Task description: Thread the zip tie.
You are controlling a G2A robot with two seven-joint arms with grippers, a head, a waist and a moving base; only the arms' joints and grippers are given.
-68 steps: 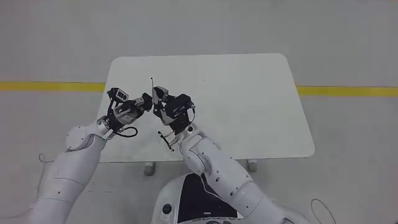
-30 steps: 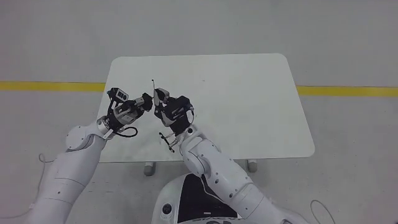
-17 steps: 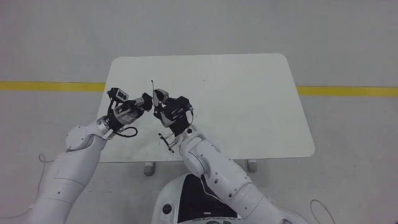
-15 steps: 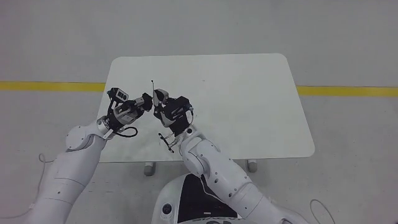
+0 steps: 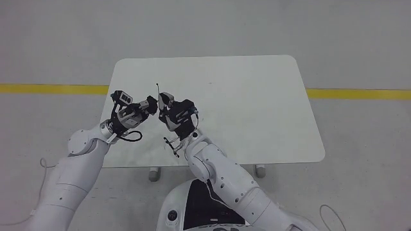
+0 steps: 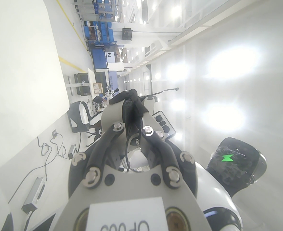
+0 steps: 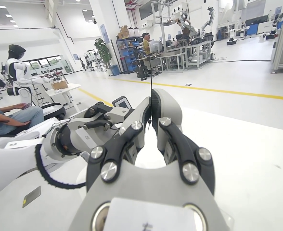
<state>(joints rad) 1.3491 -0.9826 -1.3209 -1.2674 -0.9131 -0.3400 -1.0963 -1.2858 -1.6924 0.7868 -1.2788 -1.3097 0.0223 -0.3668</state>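
The zip tie [image 5: 157,92] is a thin black strip held above the left part of the white table [image 5: 257,96]. My right gripper [image 5: 162,103] is shut on it. In the right wrist view the zip tie [image 7: 151,78] rises straight out of the right gripper [image 7: 151,98], ending in a small head. My left gripper [image 5: 152,105] meets it tip to tip from the left. In the left wrist view the left gripper [image 6: 131,95] is shut with a black strip running between its fingers, and the zip tie [image 6: 166,91] juts out beyond.
The table's wide surface [image 7: 228,135] stretches to the right of and beyond the grippers, with a tiny dark speck [image 5: 209,82] on it. Its front edge [image 5: 128,165] lies under the forearms. Yellow floor lines [image 5: 359,93] run behind the table.
Almost nothing. Since the earliest frame the right gripper has edged slightly toward the left one, and the zip tie's tip has shifted with it. Both grips are unchanged.
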